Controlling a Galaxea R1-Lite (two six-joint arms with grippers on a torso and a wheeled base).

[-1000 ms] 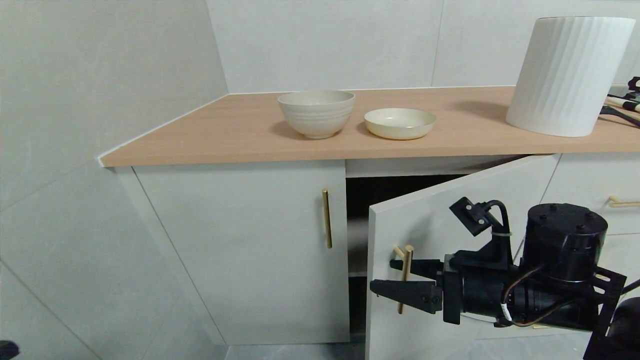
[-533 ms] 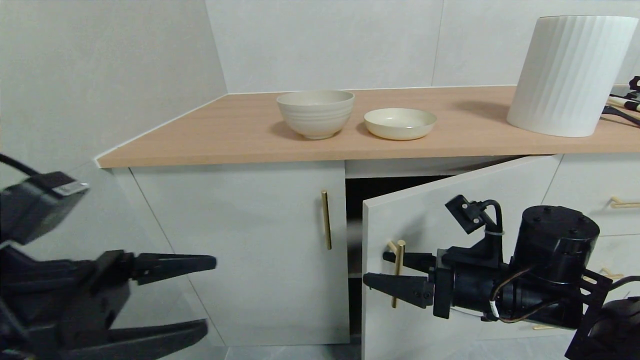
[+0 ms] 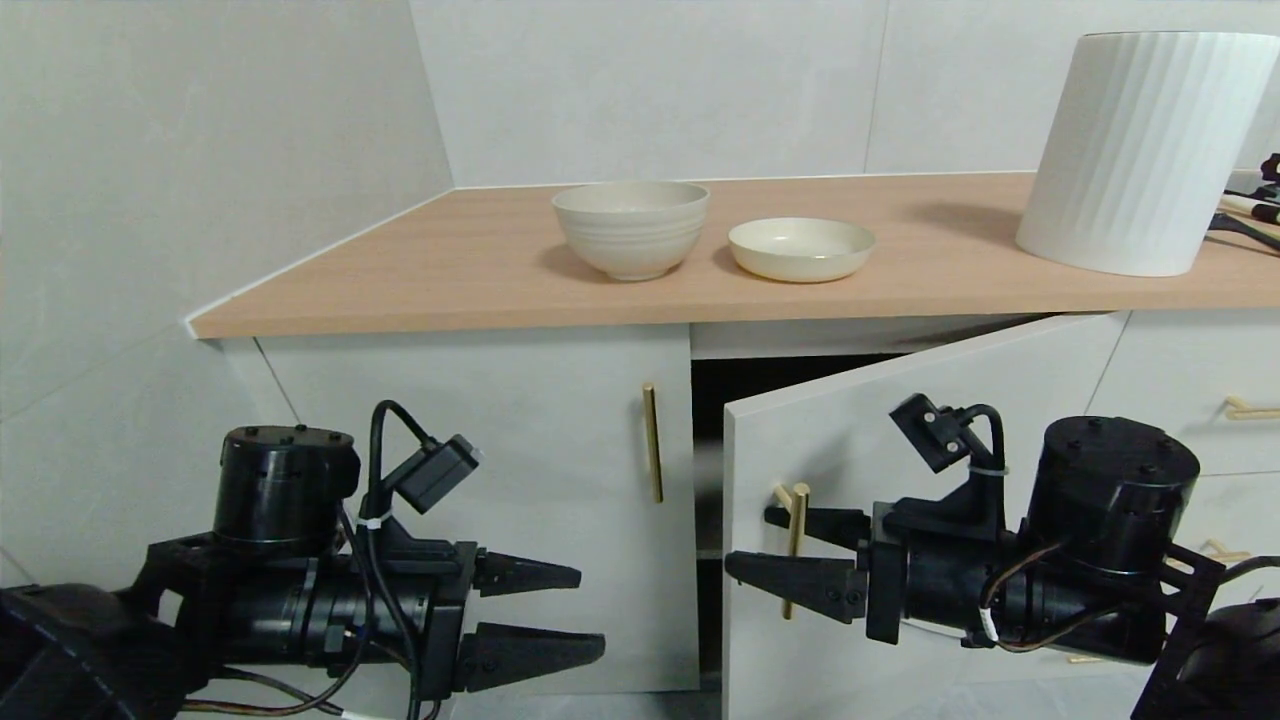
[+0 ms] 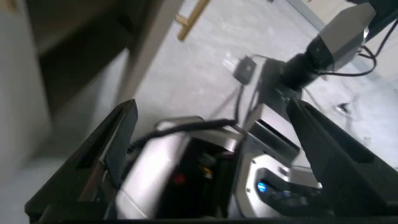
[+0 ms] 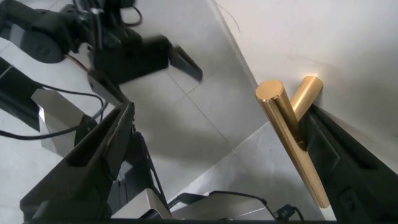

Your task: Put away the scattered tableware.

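Observation:
A ribbed beige bowl (image 3: 632,228) and a shallow cream dish (image 3: 800,247) stand side by side on the wooden countertop (image 3: 450,270). Below them the right cabinet door (image 3: 900,400) stands partly open. My right gripper (image 3: 775,550) is open, its fingers straddling the door's brass handle (image 3: 795,545); the handle (image 5: 292,143) lies against one finger. My left gripper (image 3: 588,612) is open and holds nothing, low in front of the shut left cabinet door (image 3: 480,450). In the left wrist view the gripper (image 4: 211,106) faces parts of my own body, with the floor behind.
A tall white ribbed container (image 3: 1140,150) stands on the counter at the right, with dark utensils (image 3: 1250,210) behind it. The shut left door has a vertical brass handle (image 3: 652,455). A drawer handle (image 3: 1250,405) shows far right. Tiled walls close the left side.
My left arm has come down into view from the left, its gripper pointing right. The right gripper has barely moved, and the cabinet door is about as open as before.

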